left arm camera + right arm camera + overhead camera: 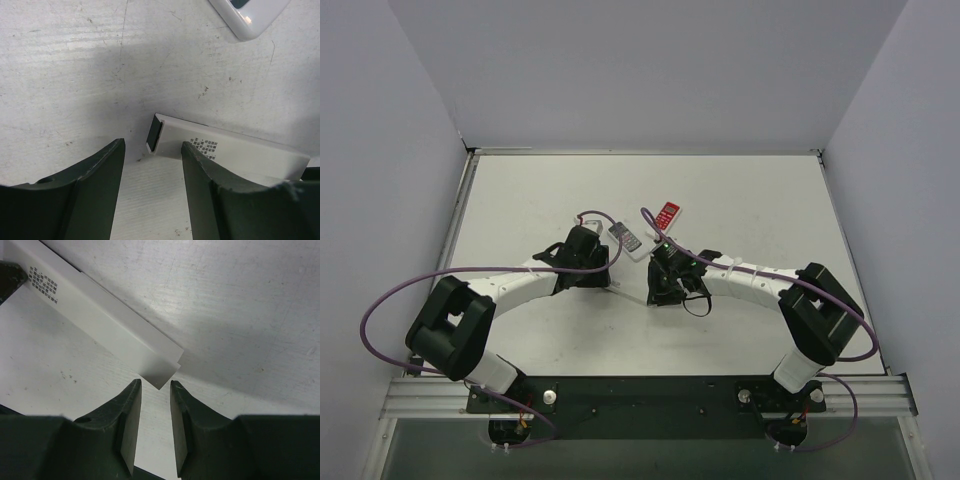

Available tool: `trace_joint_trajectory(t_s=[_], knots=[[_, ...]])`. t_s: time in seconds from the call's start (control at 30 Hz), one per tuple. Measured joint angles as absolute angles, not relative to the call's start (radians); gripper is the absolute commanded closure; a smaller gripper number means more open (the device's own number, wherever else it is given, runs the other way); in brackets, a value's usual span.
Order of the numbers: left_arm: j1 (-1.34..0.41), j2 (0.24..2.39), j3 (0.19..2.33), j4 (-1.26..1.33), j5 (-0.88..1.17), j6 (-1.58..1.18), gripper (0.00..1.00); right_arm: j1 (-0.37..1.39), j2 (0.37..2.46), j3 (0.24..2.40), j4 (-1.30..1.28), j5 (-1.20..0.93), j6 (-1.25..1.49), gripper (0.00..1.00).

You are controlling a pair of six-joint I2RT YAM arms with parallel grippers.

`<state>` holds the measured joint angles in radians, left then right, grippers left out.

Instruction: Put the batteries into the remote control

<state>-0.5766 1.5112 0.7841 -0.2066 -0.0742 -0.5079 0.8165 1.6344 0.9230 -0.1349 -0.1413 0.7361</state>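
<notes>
At the centre of the overhead frame, a slim white rectangular plastic remote control lies flat on the scuffed white tabletop, slanting from upper left to lower right between the two arms. In the left wrist view its squared end, with a dark rectangular recess and a small printed patch, sits low in the frame. That end is inside the left gripper, whose black fingers stand moderately apart. The right-hand finger overlaps the remote's edge and the left-hand finger is clear of it, so nothing is clamped. In the right wrist view the remote runs from the upper left to mid-frame. Its corner ends just above the right gripper, whose jaws leave only a narrow slit with nothing in it. Overhead, the left gripper and right gripper flank the remote. Just up and right lies a second white remote with a red panel
</notes>
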Motion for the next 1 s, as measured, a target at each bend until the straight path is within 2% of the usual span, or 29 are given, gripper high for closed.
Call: trace_joint_trajectory(t_s=[0.77,0.8,0.93,1.0], knots=[[-0.578,1.539,0.782,-0.125,-0.046,-0.490,0.42,0.788,1.691,0.959,-0.126,-0.175,0.737,0.80],[-0.579,1.542,0.781,-0.115,-0.041,-0.489,0.45,0.785,1.694,0.962,-0.126,-0.179,0.735,0.80],[-0.581,1.550,0.780,-0.095,-0.033,-0.486,0.47,0.779,1.698,0.966,-0.125,-0.190,0.729,0.81],[-0.581,1.551,0.780,-0.089,-0.031,-0.486,0.52,0.775,1.700,0.969,-0.128,-0.192,0.722,0.80]])
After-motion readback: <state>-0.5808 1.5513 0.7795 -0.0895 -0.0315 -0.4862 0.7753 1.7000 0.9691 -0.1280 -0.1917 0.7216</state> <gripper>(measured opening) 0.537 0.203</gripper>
